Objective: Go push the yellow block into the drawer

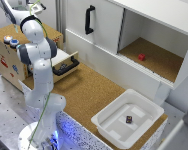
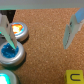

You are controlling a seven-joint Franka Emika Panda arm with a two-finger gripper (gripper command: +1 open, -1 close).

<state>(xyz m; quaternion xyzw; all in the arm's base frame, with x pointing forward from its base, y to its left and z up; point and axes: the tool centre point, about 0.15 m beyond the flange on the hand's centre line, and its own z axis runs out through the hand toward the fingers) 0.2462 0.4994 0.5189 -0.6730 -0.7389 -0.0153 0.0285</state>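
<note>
Arm [image 1: 38,60] is folded over the plywood box unit [image 1: 5,56] at the far end of the cork desk [image 1: 89,92], on the exterior view's left. The pincer [image 2: 41,31] itself is hidden in the exterior view; the wrist view shows it wide, both fingers [image 2: 70,31] well apart with nothing between them, hanging above the cork top of the box.

Yellow block [image 2: 75,77]: most of its lettered face shows at the bottom right of the wrist view, lying on the cork, clear of both fingers. Can't spot it in the exterior view.

Drawer [image 1: 65,63]: light wood, black bar handle, pulled partly out of the box unit's front, just beside the arm's lower links.

Also on the box top: round silver buttons, one with a blue cap [image 2: 10,51], one lit orange [image 2: 17,31], one glowing green [image 2: 4,78] at the frame corner. One finger sits just beside the blue and orange ones.

Elsewhere: white tray [image 1: 145,107] at the near end of the desk with a small dark block [image 1: 129,119] inside; open white cabinet with a red block [image 1: 141,57] on its cork shelf; cabinet door [image 1: 94,22] with a vertical black handle.
</note>
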